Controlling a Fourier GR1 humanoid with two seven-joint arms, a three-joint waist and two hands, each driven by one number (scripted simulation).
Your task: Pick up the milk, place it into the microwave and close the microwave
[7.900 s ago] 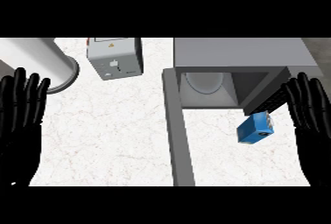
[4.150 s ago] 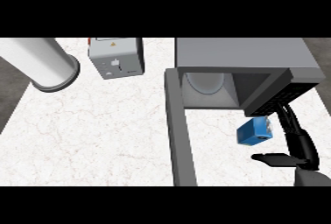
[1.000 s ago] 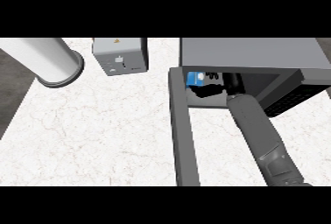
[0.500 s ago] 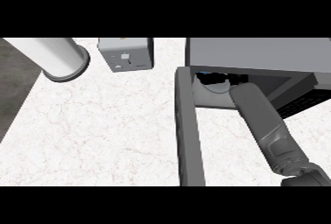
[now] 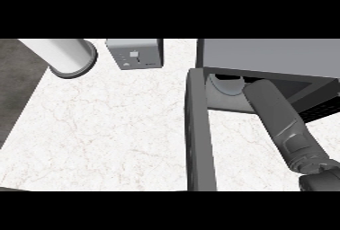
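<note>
White veined marble counter (image 5: 106,134), matt grey metal microwave (image 5: 266,56)

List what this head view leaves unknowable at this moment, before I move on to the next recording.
- Milk: not visible; presumably inside the microwave, hidden by its top and the right forearm.
- Right robot hand: hidden inside the cavity, so open or shut cannot be told.
- Left robot hand: outside the head view.
- Microwave door: cut off by the lower edge.
- Toaster and white cylinder: cut off at the top.

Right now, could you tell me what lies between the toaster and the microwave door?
In the head view, only bare counter separates the toaster from the open microwave door.
</note>
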